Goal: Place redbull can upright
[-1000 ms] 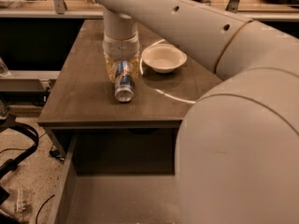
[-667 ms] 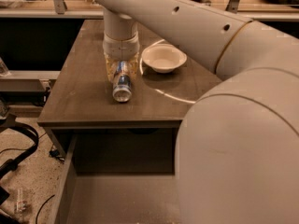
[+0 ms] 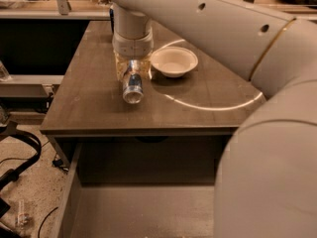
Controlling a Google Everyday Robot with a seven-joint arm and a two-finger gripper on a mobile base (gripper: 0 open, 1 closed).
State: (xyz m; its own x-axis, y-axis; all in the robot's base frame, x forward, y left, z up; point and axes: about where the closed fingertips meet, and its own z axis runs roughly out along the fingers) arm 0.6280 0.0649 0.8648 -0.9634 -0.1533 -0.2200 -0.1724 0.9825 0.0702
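Plainly, you have most of the job ahead of you. Nearest the camera, the robot's broad white arm [image 3: 267,172] fills the four o'clock side of the view, and black cables [image 3: 20,152] lie on the floor at eight o'clock; neither bears on the work. Farther in, just above the dark grey wooden bench [image 3: 198,113], the slim silver-and-blue metal redbull can [image 3: 132,87] hangs tilted in the gripper with its round end facing six o'clock, not yet upright. The end effector [image 3: 132,71] sits directly over the can's far part, at its twelve o'clock; it is clenched on the can. What is left, I judge, is to tip the can onto its base and let go. The round white bowl [image 3: 174,61] rests just beside the can at its two o'clock, and could be knocked if the can swings that way.
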